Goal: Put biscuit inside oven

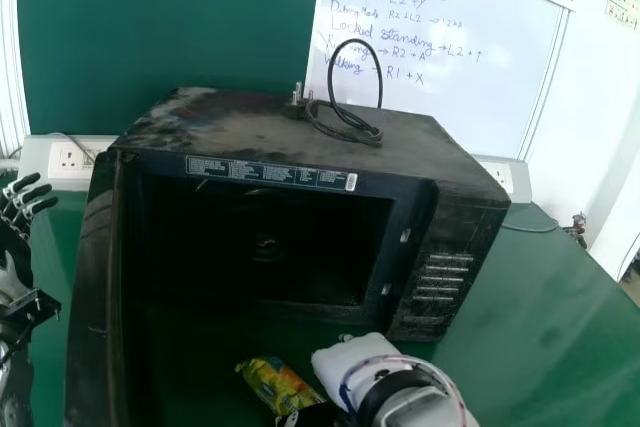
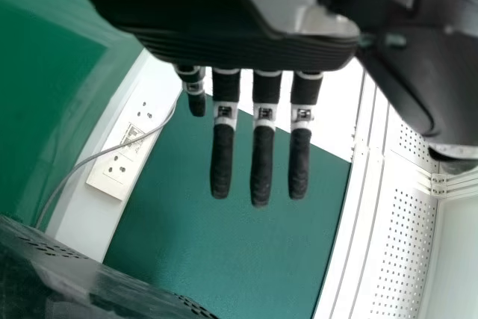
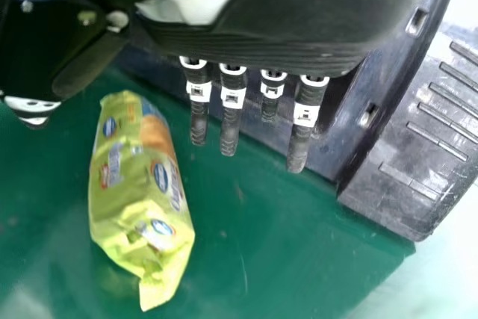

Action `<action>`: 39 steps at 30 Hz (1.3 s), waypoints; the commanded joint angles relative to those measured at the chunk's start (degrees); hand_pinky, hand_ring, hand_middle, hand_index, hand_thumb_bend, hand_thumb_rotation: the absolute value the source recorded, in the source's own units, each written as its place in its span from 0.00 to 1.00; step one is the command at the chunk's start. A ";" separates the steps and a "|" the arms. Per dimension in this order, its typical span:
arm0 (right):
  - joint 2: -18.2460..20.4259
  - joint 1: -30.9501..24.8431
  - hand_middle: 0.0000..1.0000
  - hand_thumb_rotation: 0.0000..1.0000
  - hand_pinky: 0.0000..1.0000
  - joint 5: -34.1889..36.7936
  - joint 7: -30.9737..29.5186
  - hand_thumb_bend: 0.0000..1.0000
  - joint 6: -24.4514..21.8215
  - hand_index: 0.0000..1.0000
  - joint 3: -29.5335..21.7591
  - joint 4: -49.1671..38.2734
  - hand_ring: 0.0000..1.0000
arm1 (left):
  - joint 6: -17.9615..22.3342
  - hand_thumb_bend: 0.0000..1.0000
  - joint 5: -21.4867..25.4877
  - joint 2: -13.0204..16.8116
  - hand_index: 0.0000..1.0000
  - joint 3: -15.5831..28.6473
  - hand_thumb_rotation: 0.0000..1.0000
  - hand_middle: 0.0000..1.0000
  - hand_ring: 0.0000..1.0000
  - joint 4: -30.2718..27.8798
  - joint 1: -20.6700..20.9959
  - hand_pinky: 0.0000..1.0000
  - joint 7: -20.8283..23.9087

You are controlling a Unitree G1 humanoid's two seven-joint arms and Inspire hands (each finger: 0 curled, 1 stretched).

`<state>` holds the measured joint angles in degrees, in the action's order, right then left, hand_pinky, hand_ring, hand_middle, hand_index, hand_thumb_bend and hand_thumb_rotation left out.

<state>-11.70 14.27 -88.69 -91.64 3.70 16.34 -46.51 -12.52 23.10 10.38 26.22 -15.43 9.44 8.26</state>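
"At the left edge of the head view, what is located?"

"The robot's left hand (image 1: 30, 194), black with pale fittings. Fingers: straight, slightly apart, clamped on nothing. Just beyond it is a white wall panel with sockets (image 1: 70, 159)."

"Next component to the right?"

"The black rectangular oven door (image 1: 95, 297), swung open. It adjoins the boxy black oven (image 1: 270, 132), whose dark cavity faces the robot. A plain green board (image 1: 150, 27) stands behind."

"State the position of the biscuit."

"The elongated yellow-green plastic biscuit packet (image 1: 275, 384) lies outside the oven, in front of the cavity, on the glossy green table (image 1: 540, 277)."

"And the right hand?"

"The white-and-black right hand (image 1: 345, 357) is just beside the packet, to its right. Fingers: straight, slightly apart, clamped on nothing; the packet lies free of them."

"Remaining items?"

"A looped black power cable (image 1: 380, 77) with its plug rests on the oven top. Farther right, behind it, is a white writing board (image 1: 440, 17) with handwritten lines."
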 commanded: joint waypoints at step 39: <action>5.08 -7.09 0.88 0.26 0.72 -14.44 24.92 0.79 -4.36 0.86 6.55 13.68 0.84 | -1.55 0.87 -0.44 -1.03 0.54 -0.90 0.94 0.52 0.50 -2.82 -0.81 0.48 0.23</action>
<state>-6.95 7.80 -102.55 -68.15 -0.16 22.49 -33.71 -13.64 23.09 9.51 25.80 -17.81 8.73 8.48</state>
